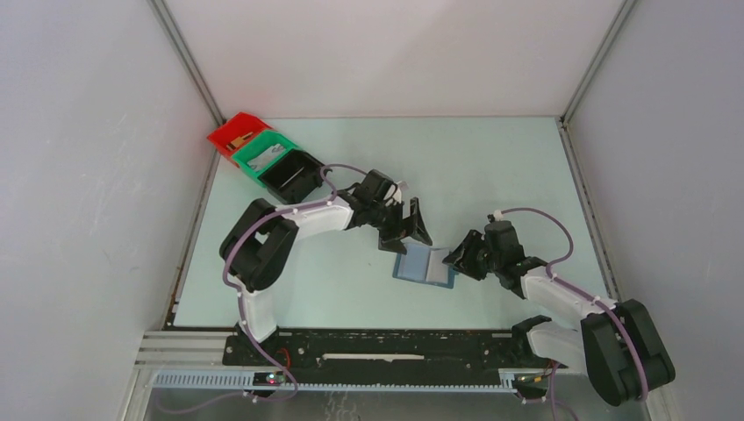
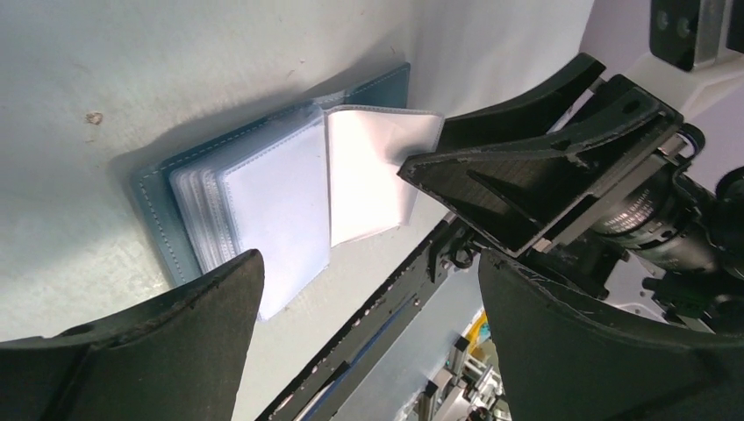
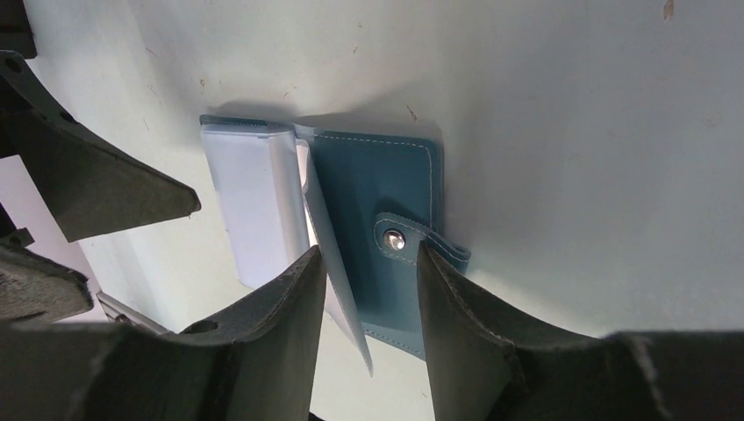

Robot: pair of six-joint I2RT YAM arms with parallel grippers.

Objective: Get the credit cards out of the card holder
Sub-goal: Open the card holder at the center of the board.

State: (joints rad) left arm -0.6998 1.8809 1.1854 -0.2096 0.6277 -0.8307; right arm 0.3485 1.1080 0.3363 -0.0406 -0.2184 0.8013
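A slate-blue, white-stitched folding card holder lies spread open on the pale green table, between the two arms. Its clear plastic sleeves are stacked on one half. A single sleeve stands lifted over the bare other half, whose snap tab juts from the outer edge. The right fingers are parted astride that tab, one just beside the lifted sleeve (contact cannot be told). The left fingers hang spread wide by the holder's far edge, gripping nothing. Whether the sleeves hold credit cards cannot be told. A red bin, a green bin and a black bin sit in a row at the far left corner.
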